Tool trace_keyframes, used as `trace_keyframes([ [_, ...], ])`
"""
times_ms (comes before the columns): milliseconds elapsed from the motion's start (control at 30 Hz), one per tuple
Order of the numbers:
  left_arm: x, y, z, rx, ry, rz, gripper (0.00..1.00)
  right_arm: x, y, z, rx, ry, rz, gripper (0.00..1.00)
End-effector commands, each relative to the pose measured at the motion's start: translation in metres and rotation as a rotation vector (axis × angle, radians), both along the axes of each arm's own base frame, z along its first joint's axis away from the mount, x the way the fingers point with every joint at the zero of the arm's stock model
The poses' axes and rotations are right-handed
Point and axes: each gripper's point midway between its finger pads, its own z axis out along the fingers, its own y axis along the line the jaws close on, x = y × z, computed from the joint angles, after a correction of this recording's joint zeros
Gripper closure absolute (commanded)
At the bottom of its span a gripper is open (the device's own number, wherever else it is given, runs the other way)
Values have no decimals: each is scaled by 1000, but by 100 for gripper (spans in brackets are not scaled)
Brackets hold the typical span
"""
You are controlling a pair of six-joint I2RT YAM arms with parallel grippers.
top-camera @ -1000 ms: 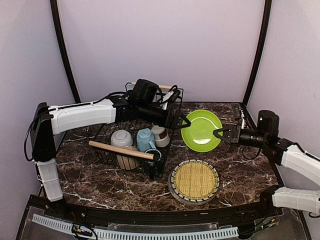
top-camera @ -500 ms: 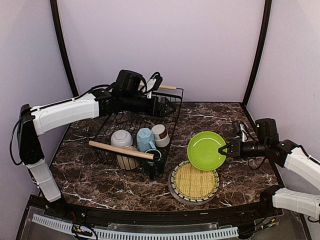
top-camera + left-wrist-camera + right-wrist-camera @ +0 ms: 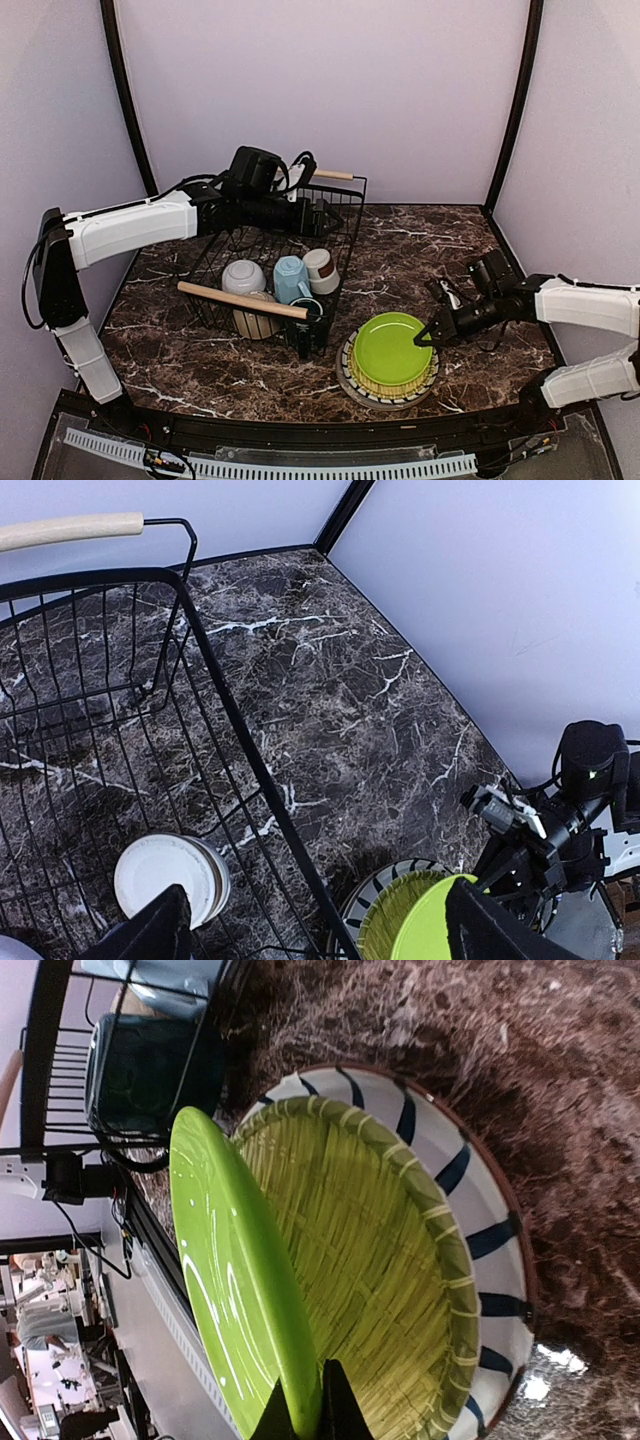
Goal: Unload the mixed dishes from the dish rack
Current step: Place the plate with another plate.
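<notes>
Plate, lime green (image 3: 388, 347), hangs tilted over the woven dish (image 3: 360, 1250) that sits in the striped plate (image 3: 470, 1230). The right jaws are pressed together on its rim, pinching the edge nearest them. That pinched side is lifted clear of the stack; whether the edge farthest from the jaws already touches the woven dish, I cannot tell.

To my eye, the thing to do is let the held side sink slowly until the plate lies flat and centred. Only then should the jaws part, and they should draw straight back over the tabletop (image 3: 420, 250) so a finger does not drag the rim along.

Over at the dish rack (image 3: 355, 215), the left jaws stand spread wide above its far end, gripping nothing. A pale cup (image 3: 170, 875) lies just below them, and the blue mug (image 3: 291, 277) sits beyond that.
</notes>
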Motion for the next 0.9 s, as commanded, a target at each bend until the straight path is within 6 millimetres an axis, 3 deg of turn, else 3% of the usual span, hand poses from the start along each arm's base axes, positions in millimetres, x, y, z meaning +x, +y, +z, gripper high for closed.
trace_keyframes([
  [0, -5, 6, 14, -23, -13, 3, 13, 1, 23, 8, 38, -33, 86, 100],
  [100, -4, 7, 13, -20, -13, 4, 13, -1, 26, -2, 7, -14, 97, 100],
  [333, -4, 6, 13, -25, -6, -1, 13, 6, 15, -13, -100, -24, 51, 86],
  [567, -4, 7, 11, -19, -2, -2, 12, 8, 9, -11, -137, -43, 29, 60],
  [867, -3, 11, 7, 7, -4, 7, 12, 11, 1, -4, -162, -88, -7, 46],
])
